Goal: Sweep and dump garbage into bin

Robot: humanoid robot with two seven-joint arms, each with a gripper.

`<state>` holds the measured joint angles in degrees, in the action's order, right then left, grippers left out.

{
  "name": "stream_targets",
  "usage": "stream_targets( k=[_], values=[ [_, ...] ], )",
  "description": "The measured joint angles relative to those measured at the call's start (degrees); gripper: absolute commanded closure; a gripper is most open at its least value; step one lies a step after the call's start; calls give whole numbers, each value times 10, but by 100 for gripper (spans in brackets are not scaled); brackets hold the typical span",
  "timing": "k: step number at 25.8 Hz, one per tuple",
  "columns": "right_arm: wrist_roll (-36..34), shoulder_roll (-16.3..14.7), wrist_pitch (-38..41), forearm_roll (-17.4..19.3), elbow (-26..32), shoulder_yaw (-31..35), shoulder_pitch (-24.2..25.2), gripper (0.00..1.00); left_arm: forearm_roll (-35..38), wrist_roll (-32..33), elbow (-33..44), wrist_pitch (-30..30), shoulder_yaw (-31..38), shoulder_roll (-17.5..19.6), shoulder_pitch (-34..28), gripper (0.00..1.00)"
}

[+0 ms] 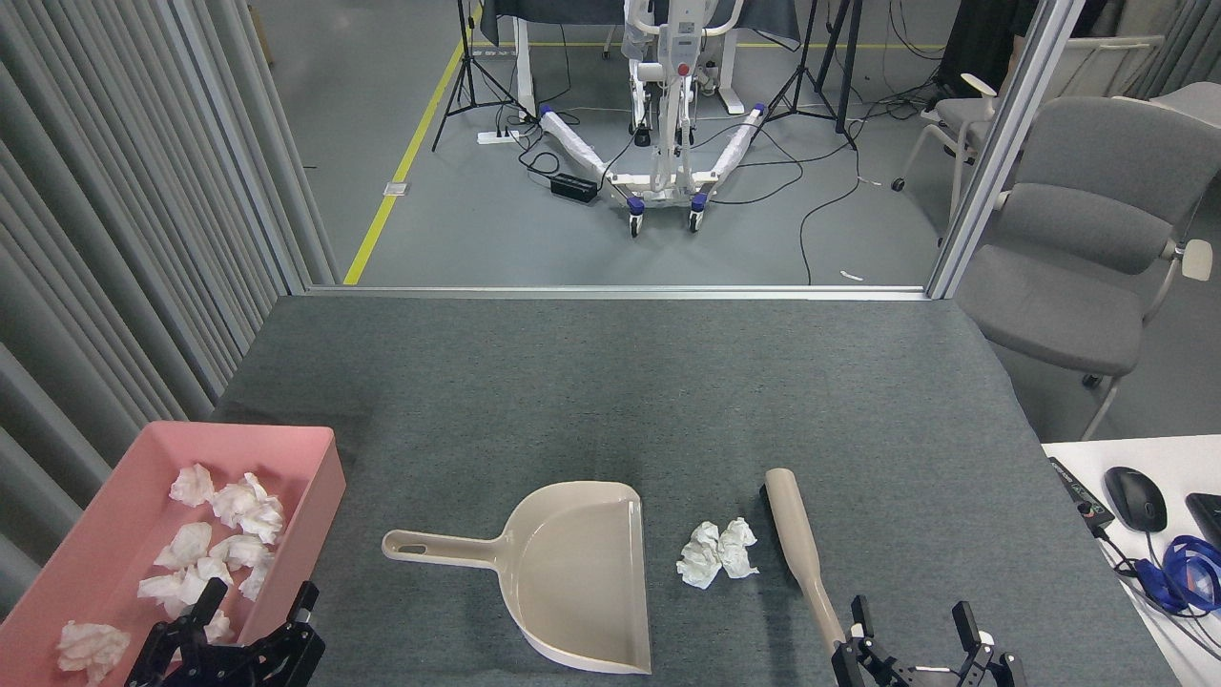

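Two crumpled white wads of garbage point(717, 551) lie on the grey table between a beige dustpan point(582, 572) and a beige brush point(796, 539). The dustpan's mouth faces right toward the wads and its handle points left. The pink bin point(320, 477) stands at the front left and holds several more white wads point(234, 506). My left gripper point(253, 606) is open at the bottom edge, over the bin's near right corner. Open too, my right gripper point(913, 618) sits at the bottom right, just right of the brush handle's near end, with nothing between its fingers.
Grey curtains run along the left side. A white desk corner with a black mouse point(1135, 498) and cables is at the right. Beyond the table's far edge are a grey chair point(1078, 258), a metal post, and a wheeled stand on the floor.
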<state>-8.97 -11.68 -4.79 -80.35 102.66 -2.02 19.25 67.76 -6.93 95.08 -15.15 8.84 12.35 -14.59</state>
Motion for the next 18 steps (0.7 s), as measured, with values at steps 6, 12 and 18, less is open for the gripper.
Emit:
stream_targets(
  k=[6, 12, 18],
  values=[
    [1, 5, 0, -3, 0, 0, 5, 2, -4, 1, 9, 2, 4, 3, 0, 0],
    [0, 6, -2, -3, 0, 0, 6, 2, -6, 2, 16, -2, 7, 3, -1, 0],
    [-3, 6, -6, -4, 0, 0, 2, 2, -6, 6, 16, -4, 7, 7, 1, 0]
  ],
)
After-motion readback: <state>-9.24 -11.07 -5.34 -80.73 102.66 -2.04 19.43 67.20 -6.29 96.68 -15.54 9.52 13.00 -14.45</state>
